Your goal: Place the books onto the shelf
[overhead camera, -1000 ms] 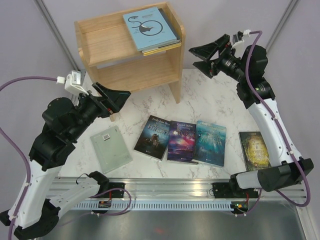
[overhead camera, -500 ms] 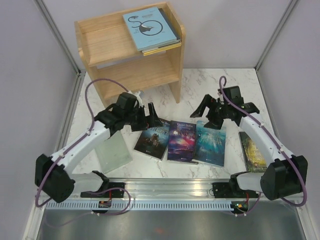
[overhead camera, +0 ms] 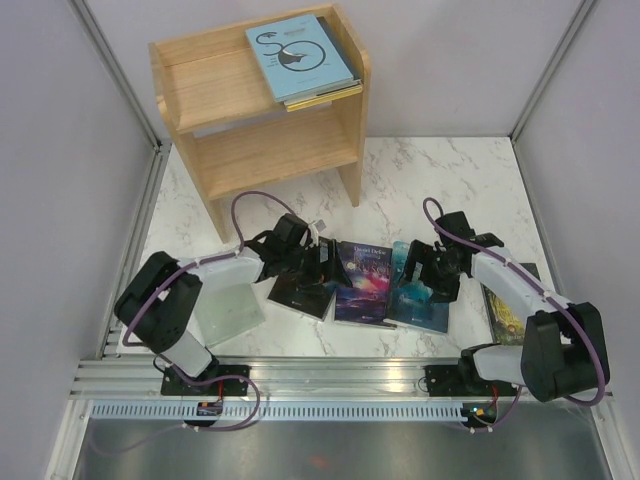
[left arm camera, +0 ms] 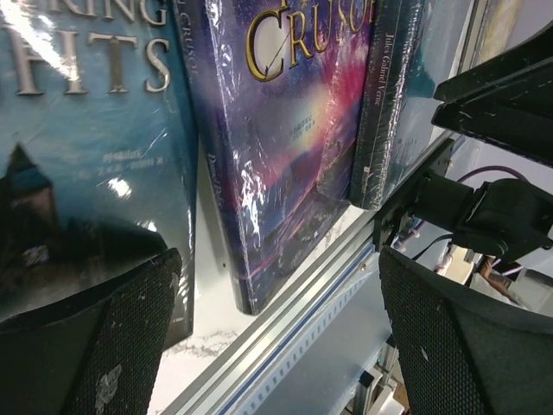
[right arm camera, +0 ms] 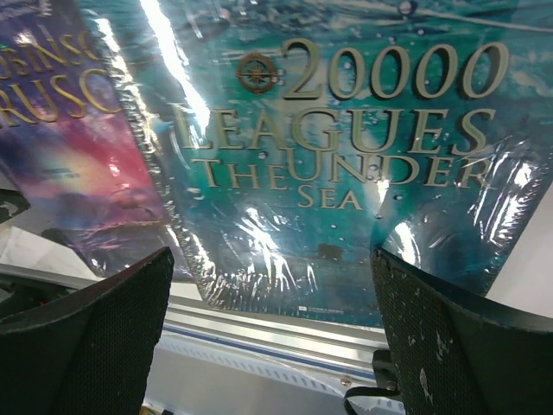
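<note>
So the shelf [overhead camera: 205, 62] sits at the back left of the marble tabletop [overhead camera: 440, 180], and only its top board has anything on it. There's a light blue book [overhead camera: 300, 55] lying flat at the right end of the top, with a yellowish book [overhead camera: 325, 97] peeking out from under it. The lower tier looks bare wood from up here.

Everything else is down on the tabletop in front of the shelf. A pale grey-green book [overhead camera: 225, 305] lies in front of the shelf's left side. Then there's a row in front of its right side: a dark blue book [overhead camera: 295, 292], a purple book [overhead camera: 362, 285] and a teal book [overhead camera: 420, 302], packed edge to edge. A green-gold book [overhead camera: 505, 305] is off on its own, well to the right of the shelf and partly under the right arm.

Both arms are down low over that row. The left end effector [overhead camera: 318, 265] hangs where the dark blue book meets the purple one, jaws spread wide with nothing between them. On its wrist camera one finger [left arm camera: 95, 337] covers the dark blue book's corner. The right end effector [overhead camera: 420, 270] is over the teal book, also spread wide and holding nothing, and its own camera is filled by that cover with a finger [right arm camera: 86, 337] at each side. Can't tell if either one is actually touching a cover or just above it.
</note>
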